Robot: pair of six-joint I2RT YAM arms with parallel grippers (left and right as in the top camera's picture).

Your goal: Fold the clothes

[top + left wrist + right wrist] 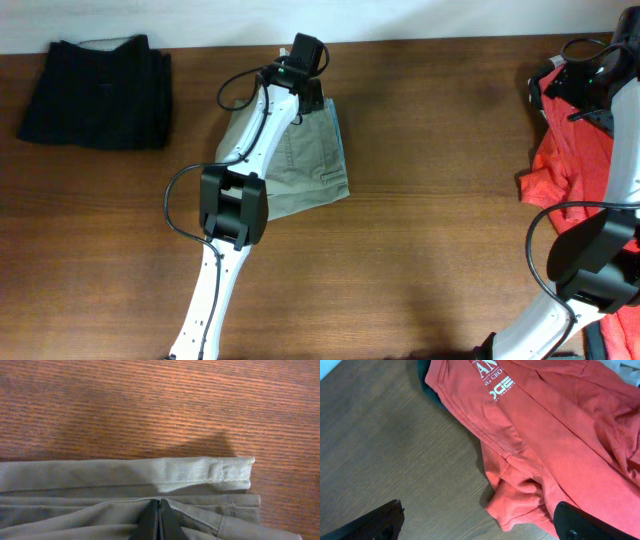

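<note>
The khaki shorts (305,165) lie folded at the middle of the table. My left gripper (311,100) is at their far edge. In the left wrist view its jaws (159,510) are shut on a raised ridge of the shorts' fabric (100,477), just behind the hem. The red white-printed T-shirt (570,160) lies crumpled at the right edge. My right gripper (570,100) hovers over its far end, open and empty. In the right wrist view a folded corner of the T-shirt (545,435) lies between the spread fingers (482,520). The black garment (95,90) lies folded at the far left.
The wooden table (430,230) has its far edge against a white wall along the top of the overhead view. A dark piece of fabric (427,382) shows under the T-shirt's edge in the right wrist view. Both arms' cables loop above the table.
</note>
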